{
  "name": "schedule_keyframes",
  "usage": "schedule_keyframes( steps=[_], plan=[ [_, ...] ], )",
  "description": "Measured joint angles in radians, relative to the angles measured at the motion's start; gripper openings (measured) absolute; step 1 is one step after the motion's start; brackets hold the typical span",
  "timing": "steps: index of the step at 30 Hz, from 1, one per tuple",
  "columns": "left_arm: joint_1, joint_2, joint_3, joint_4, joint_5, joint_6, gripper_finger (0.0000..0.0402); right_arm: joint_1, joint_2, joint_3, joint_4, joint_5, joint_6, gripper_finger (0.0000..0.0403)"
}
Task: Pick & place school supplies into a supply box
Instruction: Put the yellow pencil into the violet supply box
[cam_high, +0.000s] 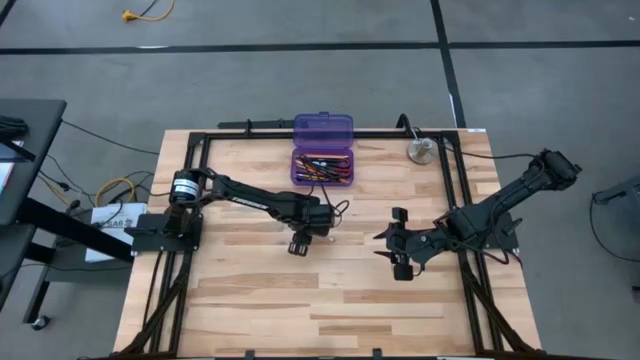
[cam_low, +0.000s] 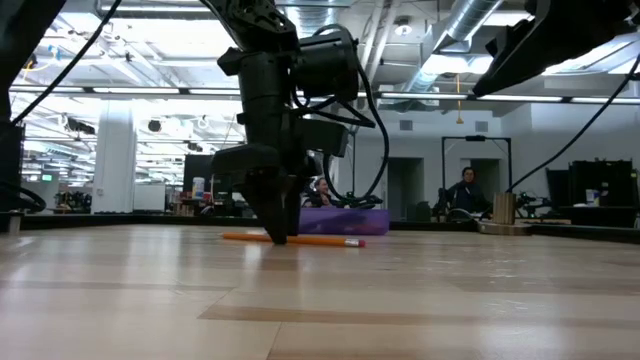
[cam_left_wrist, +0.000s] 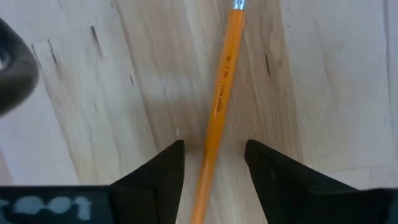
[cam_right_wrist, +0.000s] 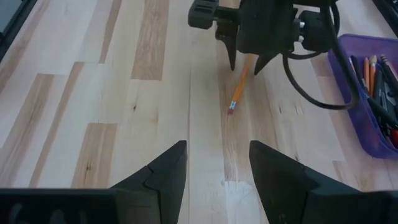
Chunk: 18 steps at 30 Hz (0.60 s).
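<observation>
From my station I see the pale wooden table (cam_high: 330, 300), planks of mixed tone, ringed by a black metal frame (cam_high: 190, 140). It stands on a grey floor (cam_high: 540, 80) crossed by dark tape lines (cam_high: 250, 47). A yellow cable (cam_high: 145, 12) lies near the far edge of the floor, and a dark bench (cam_high: 25, 150) sits beyond the table's left edge, with loose wires beside it. Looking level across the table, I see a large open hall: exposed silver ducts (cam_low: 470, 25) and pipes overhead, strip lights (cam_low: 150, 92), a white column (cam_low: 115, 160), dark doorways (cam_low: 475, 165), and a seated person (cam_low: 467, 190) at a far desk.
</observation>
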Motion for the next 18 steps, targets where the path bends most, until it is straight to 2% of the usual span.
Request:
schedule_keyframes(
  steps=[4, 11, 18],
  plan=[
    [0.003, 0.0, -0.001, 0.001, -0.003, -0.002, 0.0138, 0.0, 0.0, 0.0, 0.001, 0.001, 0.0, 0.0169],
    [0.001, 0.0, -0.002, 0.0, -0.004, 0.002, 0.0021, 0.0, 0.0, 0.0, 0.004, 0.0, 0.0, 0.0169],
    [0.0, 0.0, -0.002, 0.0, -0.01, 0.001, 0.0008, 0.0, 0.0, 0.0, 0.009, 0.0, 0.0, 0.0169]
  ],
)
